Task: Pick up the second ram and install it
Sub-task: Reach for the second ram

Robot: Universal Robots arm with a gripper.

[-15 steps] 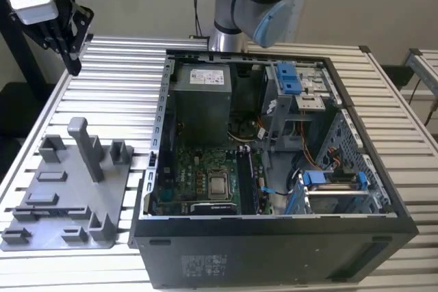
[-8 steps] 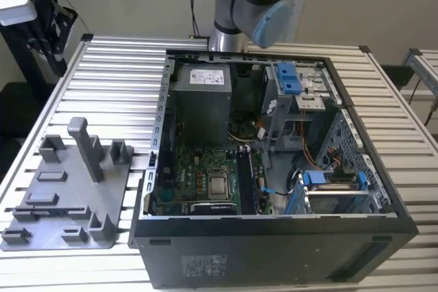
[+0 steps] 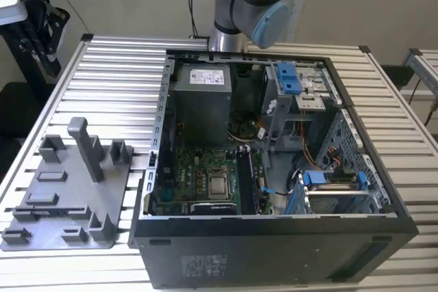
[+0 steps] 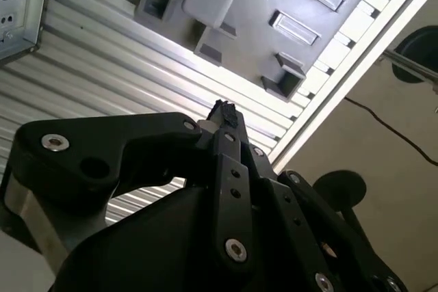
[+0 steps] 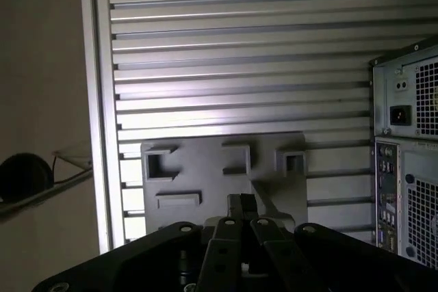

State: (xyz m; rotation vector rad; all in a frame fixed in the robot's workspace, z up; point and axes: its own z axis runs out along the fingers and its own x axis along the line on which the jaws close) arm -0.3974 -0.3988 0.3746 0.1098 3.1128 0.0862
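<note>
Gripper (image 4: 222, 109), closed on nothing I can make out, hangs over the grey fixture tray (image 5: 205, 177), while the second ram (image 3: 254, 181) still stands in its holder on that tray, not yet picked up.

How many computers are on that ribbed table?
1. The open computer case lies on the table, to the exterior view's right of the grey tray. None looks hidden.

Table under my arm: slatted metal table (image 3: 116, 73), carrying a grey holder plate (image 3: 65, 200) just beside an open computer case (image 3: 274, 254).
</note>
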